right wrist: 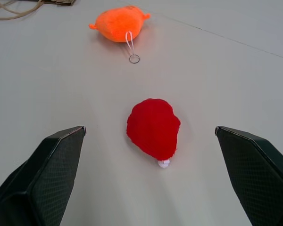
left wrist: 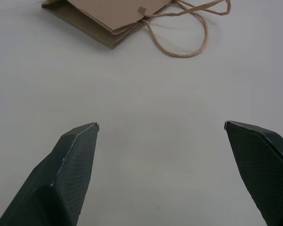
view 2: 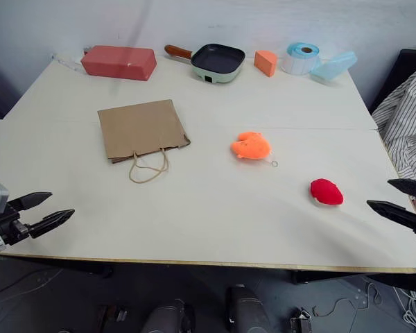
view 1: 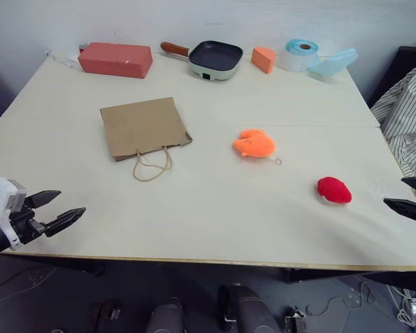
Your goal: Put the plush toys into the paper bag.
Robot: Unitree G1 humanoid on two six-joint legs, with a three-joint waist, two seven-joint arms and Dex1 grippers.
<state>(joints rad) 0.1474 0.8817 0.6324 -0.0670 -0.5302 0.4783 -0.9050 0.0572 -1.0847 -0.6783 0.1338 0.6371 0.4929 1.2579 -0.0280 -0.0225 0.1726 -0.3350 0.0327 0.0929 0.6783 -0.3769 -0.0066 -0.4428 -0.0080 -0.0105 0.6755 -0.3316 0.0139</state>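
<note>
Right gripper (right wrist: 151,129) spread wide and empty, hovering over the table's right edge, aimed straight at the red plush toy (right wrist: 153,128). Left gripper (view 1: 55,210) likewise wide apart, holding nothing, low near the front left corner, facing the paper bag (view 1: 143,127).

Red plush toy lying alone toward the right front of the table (view 1: 208,208), whitish underside just peeking out at one end. Probably very light and squashy, likely to compress rather than slip; best pinched across the fuzzy middle, where the body looks fullest. Orange plush toy (view 1: 254,143) well apart from it, nearer the centre, with its thin string loop (right wrist: 130,44) and small ring trailing on the tabletop; again soft and light by the look of it, so a squeeze around the body seems safer than chasing the string.

Paper bag flat on its side left of centre, mouth and twisted cord handles (view 1: 152,165) toward the front edge. Thin, floppy and apt to slide or crumple; mouth appears pressed nearly closed, though hard to tell from here, so probably needing a lift at the upper lip or a handle before anything goes in.

Along the far edge: red brick-like block (view 1: 116,59), small pan (view 1: 211,57), orange wedge block (view 1: 264,60), tape roll (view 1: 299,54), pale blue container (view 1: 333,62).
</note>
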